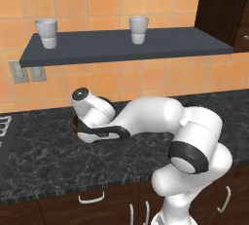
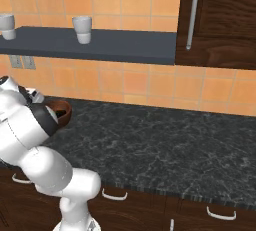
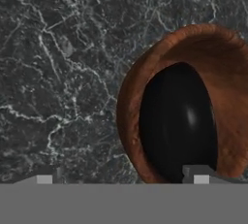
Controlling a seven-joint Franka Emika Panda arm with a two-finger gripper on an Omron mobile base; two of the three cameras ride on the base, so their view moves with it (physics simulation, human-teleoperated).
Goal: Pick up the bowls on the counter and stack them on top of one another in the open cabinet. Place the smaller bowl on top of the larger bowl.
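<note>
The larger bowl, reddish-brown wood with a glossy dark inside, sits on the counter at the right of the hand view. My gripper is open just above it. One fingertip hangs over the bowl's inside and the other over bare counter, so the jaws straddle the bowl's near wall. The left base view shows a sliver of the bowl beside my lowered hand, and the right base view shows the bowl behind my arm. The smaller black bowl is hidden or out of view. The open cabinet hangs above.
Two white ribbed cups stand on the shelf. A tall dark brown cabinet closes off the shelf's right end. Wall outlets sit under the shelf's left end, and a stove edge lies at far left.
</note>
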